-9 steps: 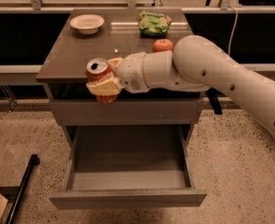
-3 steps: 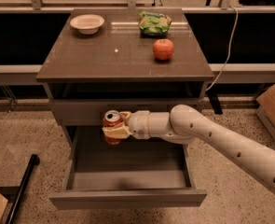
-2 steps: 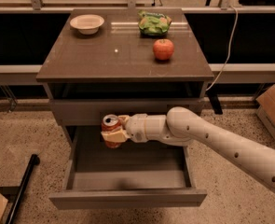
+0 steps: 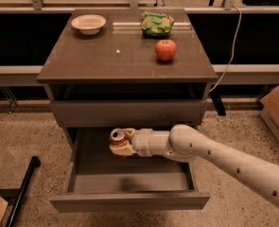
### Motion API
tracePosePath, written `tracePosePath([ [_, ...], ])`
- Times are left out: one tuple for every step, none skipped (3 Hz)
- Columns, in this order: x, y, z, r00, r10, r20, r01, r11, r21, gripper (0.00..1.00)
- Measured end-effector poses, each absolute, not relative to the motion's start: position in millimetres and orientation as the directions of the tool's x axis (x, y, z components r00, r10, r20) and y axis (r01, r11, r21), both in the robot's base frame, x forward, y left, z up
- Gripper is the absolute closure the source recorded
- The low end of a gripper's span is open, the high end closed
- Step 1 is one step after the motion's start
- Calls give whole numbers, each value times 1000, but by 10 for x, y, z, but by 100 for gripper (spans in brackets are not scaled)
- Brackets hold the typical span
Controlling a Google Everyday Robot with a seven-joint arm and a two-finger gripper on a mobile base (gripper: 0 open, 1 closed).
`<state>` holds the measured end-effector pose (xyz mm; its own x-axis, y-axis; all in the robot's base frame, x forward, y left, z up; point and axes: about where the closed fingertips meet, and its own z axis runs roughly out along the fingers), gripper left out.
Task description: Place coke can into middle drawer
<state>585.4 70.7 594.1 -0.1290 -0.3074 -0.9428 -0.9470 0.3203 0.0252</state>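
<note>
Lowered a lot, my gripper (image 4: 122,148) clamps the coke can (image 4: 117,137) upright (silver top up) over the open middle drawer (image 4: 129,201), ready for release.

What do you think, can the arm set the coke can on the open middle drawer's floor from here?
Probably yes. The tool, shut on the coke can, hangs over the pulled-out middle drawer, lower than the upper drawer front; nothing shows between the can and the drawer's floor.
</note>
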Motion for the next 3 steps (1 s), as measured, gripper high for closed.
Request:
tracePosePath([
  [5883, 538, 5559, -106, -293, -950, -945, 328, 4, 100],
  [5930, 348, 5117, -123, -256, -959, -949, 312, 38, 100],
  [5949, 268, 4817, -157, -269, -950, -955, 287, 77, 100],
])
